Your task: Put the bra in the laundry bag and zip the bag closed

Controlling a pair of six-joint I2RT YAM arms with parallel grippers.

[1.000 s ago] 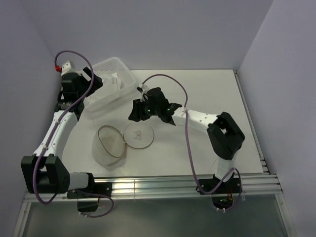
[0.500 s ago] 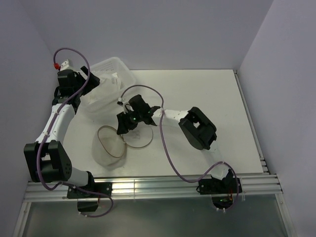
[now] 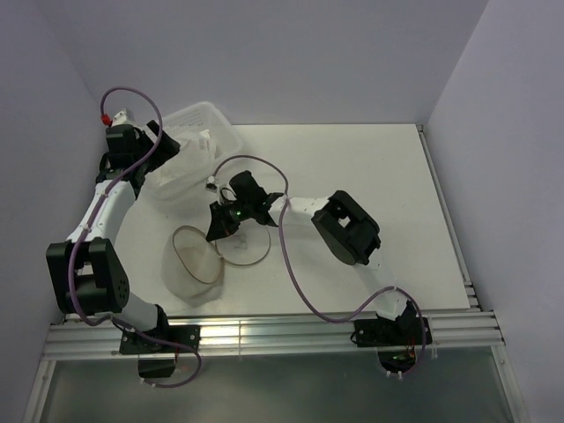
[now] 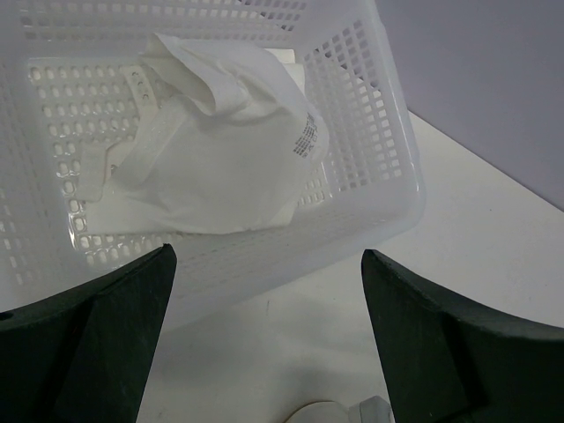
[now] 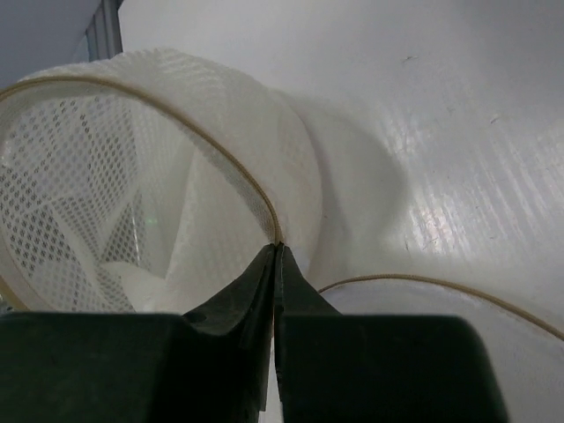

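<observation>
Mesh bag [image 5: 132, 176] gapes, my right pincer [image 5: 278, 256] clenched on its rim; bra [image 4: 220, 150] lies in the basket [image 3: 227, 139] upper left, beneath my released left pincer [image 4: 266, 264]. Bagging, zipping remain.

1 white perforated basket [image 4: 370, 167]. 1 bra [image 4: 220, 150], inside basket. 1 laundry bag [image 3: 196, 264], on near side of basket. 2 grippers: left gripper [image 4: 266, 260] right at basket, right gripper [image 5: 277, 251] between basket and bag. 1 table [image 3: 379, 167] under basket.
</observation>
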